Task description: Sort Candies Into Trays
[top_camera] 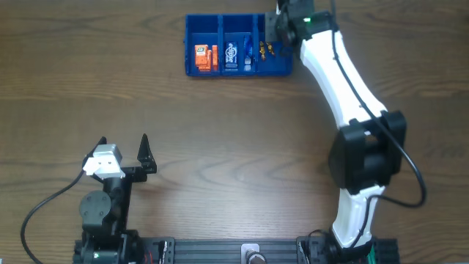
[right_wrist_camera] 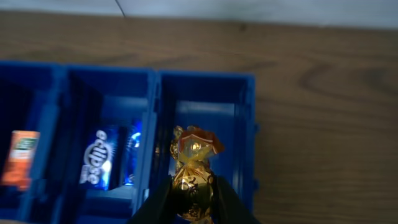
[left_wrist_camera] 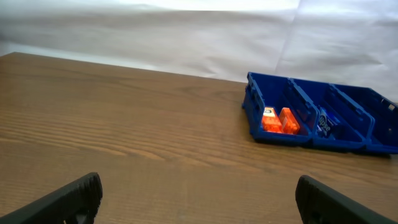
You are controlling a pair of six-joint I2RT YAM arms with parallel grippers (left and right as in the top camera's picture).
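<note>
While clamped in right tool (right_wrist_camera: 194, 202), one gold foil-wrapped candy (right_wrist_camera: 196, 149) over right bin of blue plastic three-bin tray (top_camera: 187, 44). Three orange packets (top_camera: 206, 59) in left bin. Left tool (top_camera: 123, 139) spread, holding nothing, well apart.

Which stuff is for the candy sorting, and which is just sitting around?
For the job: blue plastic three-bin tray; orange candy packs; blue-wrapped candy; gold foil-wrapped candy, held by the right gripper.
Just around: brown wooden table; white sheet behind; open left gripper, holding nothing.
</note>
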